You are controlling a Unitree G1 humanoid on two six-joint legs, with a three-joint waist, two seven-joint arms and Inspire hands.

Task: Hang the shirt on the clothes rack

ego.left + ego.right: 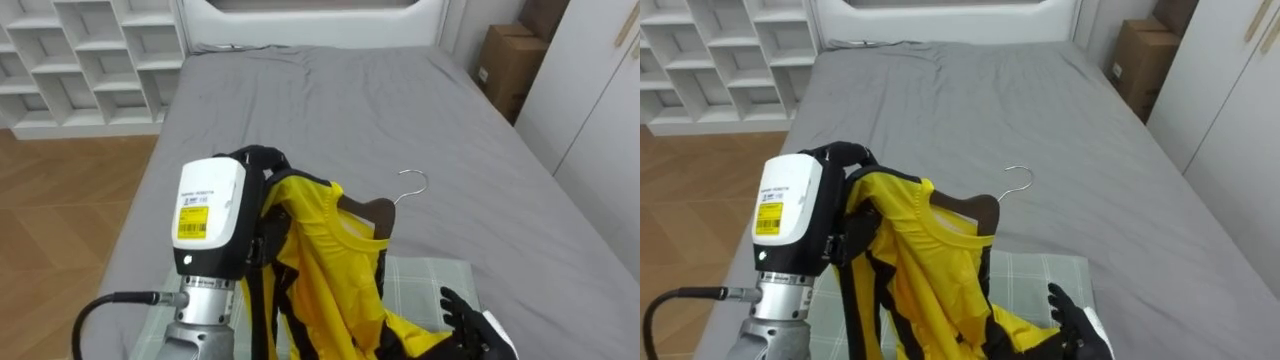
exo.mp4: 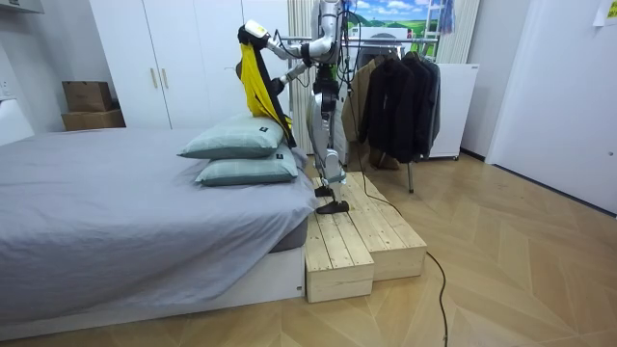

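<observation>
A yellow garment with black trim hangs on a dark wooden hanger whose metal hook points toward the bed. My left hand is raised, its fingers curled over the garment's shoulder and the hanger's end. My right hand is at the lower right, its fingers straight against the garment's lower edge. In the room view I stand on a wooden platform at the bed's side and hold the garment high over two pillows.
The grey bed stretches ahead, with a pale checked pillow under the garment. White shelves stand at the far left, a cardboard box and wardrobe doors at the right. A rack of dark coats stands behind me.
</observation>
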